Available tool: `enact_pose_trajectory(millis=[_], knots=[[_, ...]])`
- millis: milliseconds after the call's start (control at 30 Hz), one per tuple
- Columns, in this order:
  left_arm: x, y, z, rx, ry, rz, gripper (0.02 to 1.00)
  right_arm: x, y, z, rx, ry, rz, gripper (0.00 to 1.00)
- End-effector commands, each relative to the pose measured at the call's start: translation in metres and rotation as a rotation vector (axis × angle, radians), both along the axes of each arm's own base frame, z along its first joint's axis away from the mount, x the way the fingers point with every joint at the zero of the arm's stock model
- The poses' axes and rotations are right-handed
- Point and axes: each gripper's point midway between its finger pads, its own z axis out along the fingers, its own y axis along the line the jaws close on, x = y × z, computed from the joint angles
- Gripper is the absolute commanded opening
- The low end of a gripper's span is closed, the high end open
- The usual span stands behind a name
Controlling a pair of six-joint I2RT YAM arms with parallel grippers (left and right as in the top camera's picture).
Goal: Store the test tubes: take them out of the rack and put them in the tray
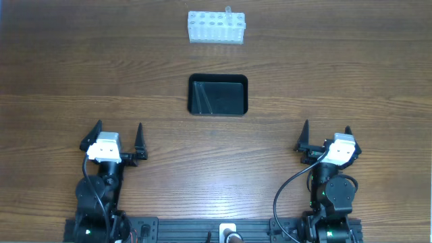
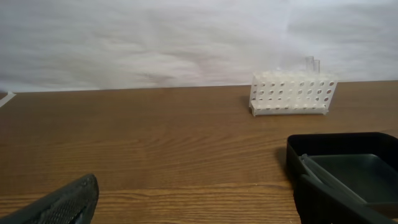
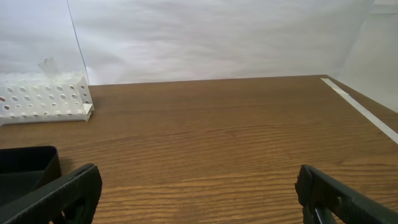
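Note:
The white test tube rack (image 1: pixel 216 28) stands at the far middle of the table, with one clear tube (image 1: pixel 228 11) sticking up near its right end. The rack (image 2: pixel 292 93) and that tube (image 2: pixel 309 63) also appear in the left wrist view. Nearer me lies the black tray (image 1: pixel 246 94), with what look like clear tubes (image 1: pixel 199 94) along its left side. A tube (image 2: pixel 323 177) lies on the tray (image 2: pixel 348 142) floor. My left gripper (image 1: pixel 119 128) is open and empty at the near left. My right gripper (image 1: pixel 327 128) is open and empty at the near right.
Bare wooden tabletop lies between the grippers and the tray. A pale wall rises behind the rack (image 3: pixel 43 99). A strip of white tape (image 3: pixel 360 109) marks the table's right side. The tray's corner (image 3: pixel 28 163) sits left of the right gripper.

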Motion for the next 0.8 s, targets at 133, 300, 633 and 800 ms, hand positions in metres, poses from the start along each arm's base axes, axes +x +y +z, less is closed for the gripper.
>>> enact_pose_trajectory(millis=[133, 300, 633, 800], knots=[[0.0, -0.001, -0.001, 0.013, -0.003, -0.01, 1.0, 0.0, -0.001, -0.002, -0.001, 0.001, -0.002, 0.991], [0.0, -0.001, -0.001, 0.013, -0.003, -0.01, 1.0, 0.0, 0.0, 0.003, 0.008, -0.021, 0.002, 0.991], [0.0, -0.001, -0.001, 0.013, -0.003, -0.01, 1.0, 0.002, 0.0, 0.014, 0.009, -0.062, 0.001, 0.991], [0.0, -0.001, -0.001, 0.013, -0.003, -0.01, 1.0, 0.013, -0.001, 0.046, -0.027, -0.157, -0.003, 0.993]])
